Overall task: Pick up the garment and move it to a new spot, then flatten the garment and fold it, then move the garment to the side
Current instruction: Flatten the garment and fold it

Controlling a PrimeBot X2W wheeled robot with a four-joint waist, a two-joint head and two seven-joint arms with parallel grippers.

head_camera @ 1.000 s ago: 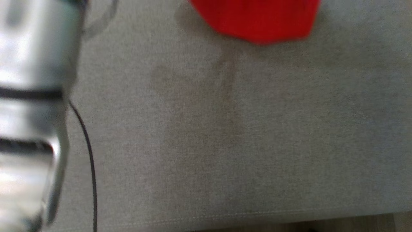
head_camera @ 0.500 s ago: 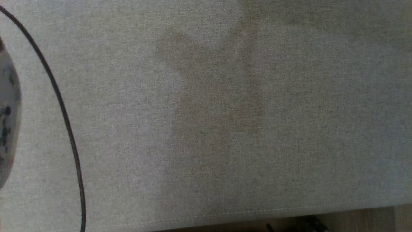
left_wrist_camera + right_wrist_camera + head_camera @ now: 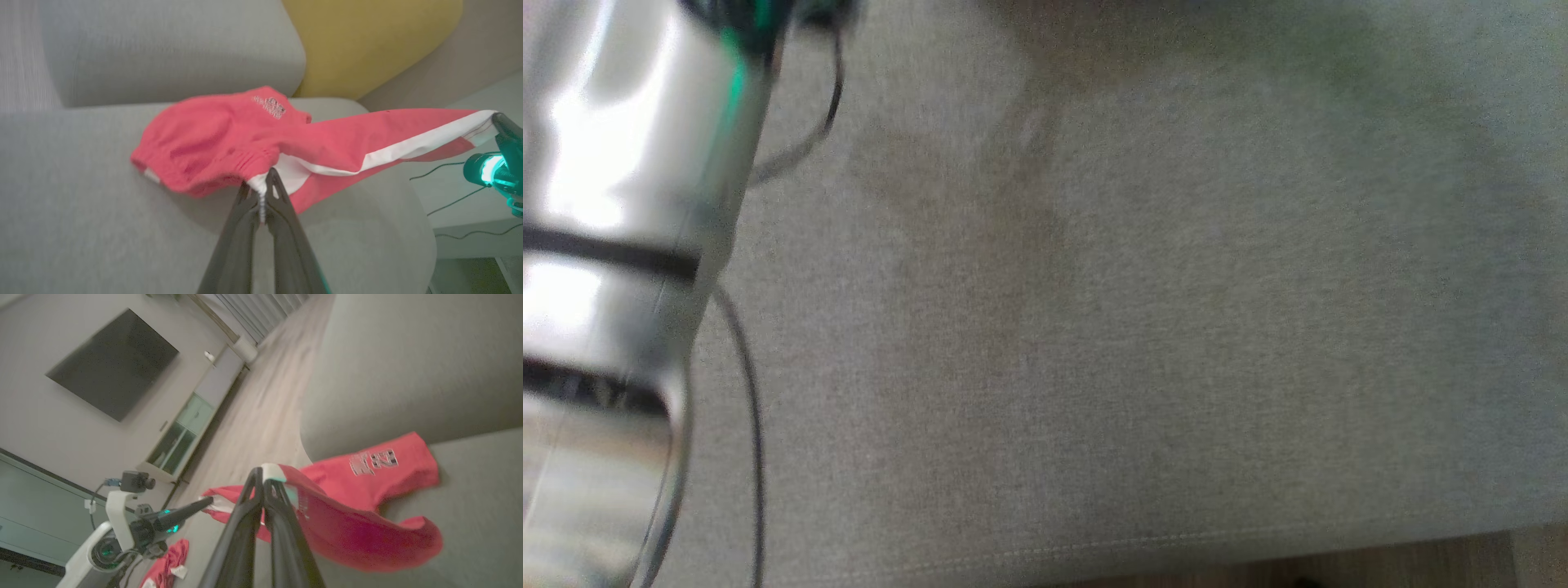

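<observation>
A pair of red shorts (image 3: 212,139) hangs between the two arms above the grey sofa (image 3: 81,228), just in front of its back cushion. The left fingers (image 3: 241,228) are pressed together on the gathered elastic waistband, at the spot where a white panel meets the red cloth. The right fingers (image 3: 242,522) are pinched shut on a white corner at the far end of the same side. A broad white stripe (image 3: 412,145) runs slack, folded partway, along the edge between the two grips.

The rest of the cloth sags. In the left wrist view the bunched red part droops low over the seat with a shadow under it. Whether it rests on the cushion cannot be told. A small white printed logo (image 3: 374,460) sits on one leg, too blurred to read.

A yellow cushion (image 3: 367,41) leans at the sofa's back corner. In the right wrist view another red cloth (image 3: 167,559) lies lower down near the left arm, and a dark screen (image 3: 110,363) hangs on the wall. The head view shows a pale forearm (image 3: 613,204) and a thin cable (image 3: 752,425) over the bare sofa seat.
</observation>
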